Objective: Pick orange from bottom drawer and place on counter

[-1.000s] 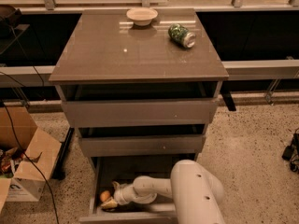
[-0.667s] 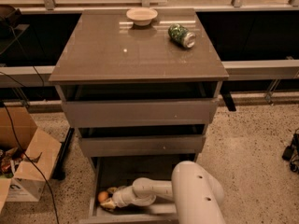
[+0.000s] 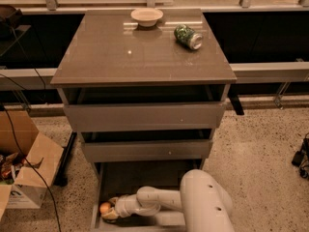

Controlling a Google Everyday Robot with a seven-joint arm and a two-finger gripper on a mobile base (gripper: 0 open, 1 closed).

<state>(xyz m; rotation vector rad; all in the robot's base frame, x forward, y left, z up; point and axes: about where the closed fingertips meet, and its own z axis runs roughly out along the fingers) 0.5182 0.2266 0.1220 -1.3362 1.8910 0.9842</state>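
Observation:
The bottom drawer (image 3: 104, 178) is pulled open under the two shallower drawers. The orange (image 3: 104, 208) lies at the front left of its floor. My white arm reaches into the drawer from the lower right. My gripper (image 3: 110, 211) is low in the drawer, right at the orange, which sits at its tip on the left side. The counter (image 3: 140, 57) is the glossy grey-brown top of the cabinet, high above the gripper.
A pale bowl (image 3: 147, 16) and a green drink can (image 3: 188, 36) lying on its side are at the back of the counter. A cardboard box (image 3: 26, 170) and cables are on the floor to the left. The top drawers stand slightly open.
The gripper and the orange have shifted slightly left and toward the drawer's front. The arm has otherwise stayed in place.

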